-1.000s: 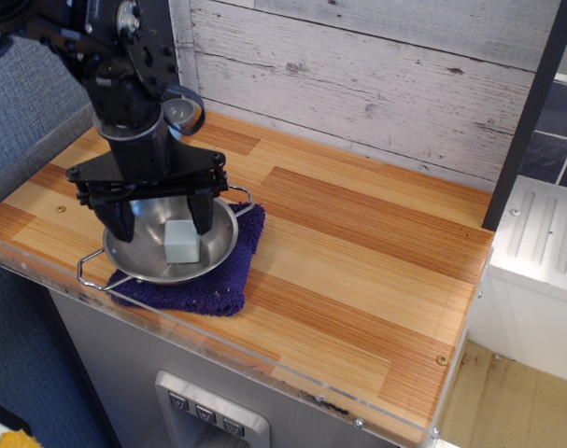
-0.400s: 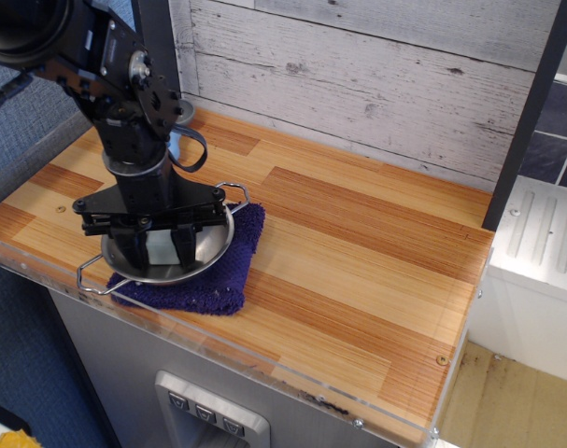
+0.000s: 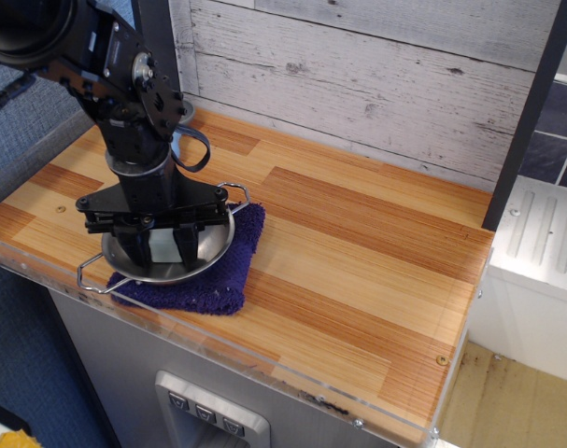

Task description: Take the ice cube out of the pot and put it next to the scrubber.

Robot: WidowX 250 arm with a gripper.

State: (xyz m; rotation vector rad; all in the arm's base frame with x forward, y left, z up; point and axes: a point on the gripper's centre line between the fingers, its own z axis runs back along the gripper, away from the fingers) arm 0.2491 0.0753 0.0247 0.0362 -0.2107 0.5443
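The pot (image 3: 214,245), a shallow shiny steel bowl with wire loop handles, sits on a dark purple cloth (image 3: 229,276) at the front left of the wooden counter. My gripper (image 3: 162,250) reaches down into the bowl. Its two black fingers (image 3: 185,248) stand against both sides of the pale ice cube (image 3: 162,248), which still rests in the bowl. The cube shows only as a pale strip between the fingers. The scrubber is almost wholly hidden behind the arm; a bit of its grey head (image 3: 184,110) shows near the back wall.
The counter (image 3: 358,252) has a clear acrylic lip along the front edge. A whitewashed plank wall (image 3: 358,75) runs behind it. A dark post (image 3: 531,112) and a white appliance (image 3: 535,243) stand at the right.
The gripper has come down into the bowl and its fingers have narrowed from wide open to either side of the cube. Little differs over the last half second.
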